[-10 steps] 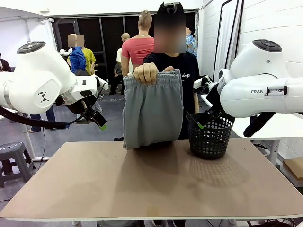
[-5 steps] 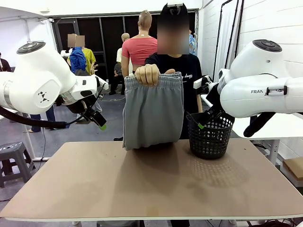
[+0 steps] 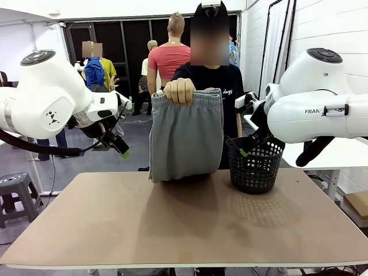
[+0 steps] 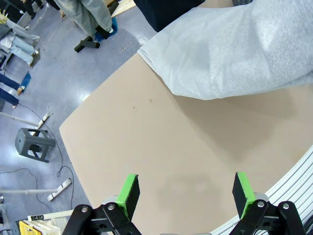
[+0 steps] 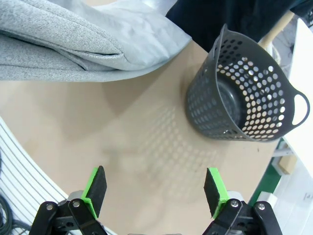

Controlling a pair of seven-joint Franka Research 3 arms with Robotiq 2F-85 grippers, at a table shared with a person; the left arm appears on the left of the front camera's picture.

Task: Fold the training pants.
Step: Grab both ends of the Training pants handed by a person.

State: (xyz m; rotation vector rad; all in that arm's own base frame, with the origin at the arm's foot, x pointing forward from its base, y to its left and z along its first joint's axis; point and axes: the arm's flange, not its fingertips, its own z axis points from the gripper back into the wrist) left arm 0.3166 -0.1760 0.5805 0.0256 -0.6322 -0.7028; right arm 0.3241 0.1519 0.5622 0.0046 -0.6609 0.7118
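Hanging from a person's raised hand [image 3: 179,91] at the far side, the light grey soft jersey training pants [image 3: 186,138] are gripped by their gathered elastic waistband in the front view. They drop as a doubled panel to the far part of the flat brown table [image 3: 172,224]. Whether the lower edge touches the tabletop cannot be told from here. Just to the right of them on the table stands a black perforated plastic basket [image 3: 256,168]. The left gripper [image 3: 122,150] hovers in the air to the left of the training pants, well apart from them. The right gripper [image 3: 246,148] hangs at the basket's near rim. Neither touches the cloth.

Seen from the left wrist, the left gripper is spread wide with nothing between its green pads [image 4: 129,192]. Bare tabletop lies below it, and the training pants sit across the upper right, throwing a shadow on the wood.

Seen from the right wrist, the right gripper is likewise spread and holds nothing. The training pants lie bunched in folds at the upper left. The basket sits upright at the right, and its hole pattern shows as a shadow on the table.
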